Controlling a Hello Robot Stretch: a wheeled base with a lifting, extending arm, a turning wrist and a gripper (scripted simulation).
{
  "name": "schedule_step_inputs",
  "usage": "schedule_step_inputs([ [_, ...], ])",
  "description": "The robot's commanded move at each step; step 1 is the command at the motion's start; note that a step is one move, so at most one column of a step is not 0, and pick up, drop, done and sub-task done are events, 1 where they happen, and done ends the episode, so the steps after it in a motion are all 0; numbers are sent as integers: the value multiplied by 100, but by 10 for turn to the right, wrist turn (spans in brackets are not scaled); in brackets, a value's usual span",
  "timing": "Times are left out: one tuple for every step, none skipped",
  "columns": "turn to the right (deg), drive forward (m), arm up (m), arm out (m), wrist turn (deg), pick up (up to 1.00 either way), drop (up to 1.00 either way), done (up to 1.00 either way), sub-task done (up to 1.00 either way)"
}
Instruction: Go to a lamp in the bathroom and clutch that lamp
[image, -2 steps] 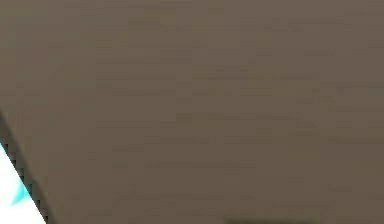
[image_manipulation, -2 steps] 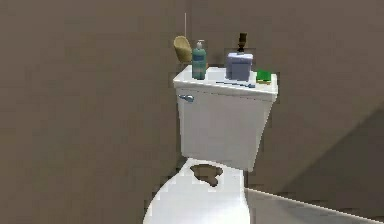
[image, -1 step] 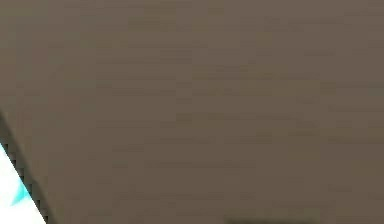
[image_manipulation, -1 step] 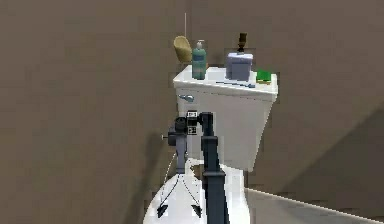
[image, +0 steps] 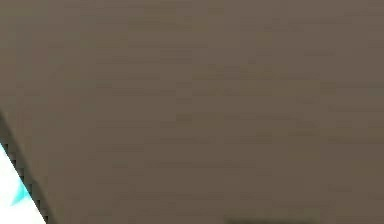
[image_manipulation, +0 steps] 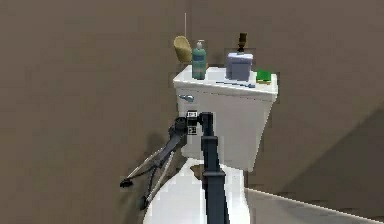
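Observation:
A white toilet tank (image_manipulation: 238, 115) stands against the brown wall in the arm side view. On its lid are a tan rounded thing (image_manipulation: 182, 47), a green bottle (image_manipulation: 200, 62), a grey box (image_manipulation: 238, 68) and a small green thing (image_manipulation: 263, 77). A small dark upright thing (image_manipulation: 241, 41), perhaps the lamp, rises at the grey box. My arm (image_manipulation: 211, 175) comes up over the toilet bowl (image_manipulation: 180, 205). The gripper (image_manipulation: 135, 192) slants down and left of the tank, below the lid. It holds nothing; only bare wall lies behind its fingers (image_manipulation: 150, 168).
A plain brown wall (image: 200, 100) stands very close in the forward view, with a small white and cyan corner (image: 14, 190) at the lower left. In the arm side view, brown walls meet in a corner behind the toilet, and a strip of floor (image_manipulation: 320, 208) runs at the lower right.

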Motion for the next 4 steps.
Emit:
schedule_step_inputs([
  [0, 0, 0, 0, 450, 0, 0, 0, 0],
  [0, 0, 0, 0, 450, 0, 0, 0, 0],
  [0, 0, 0, 0, 450, 0, 0, 0, 0],
  [0, 0, 0, 0, 420, 0, 0, 0, 0],
])
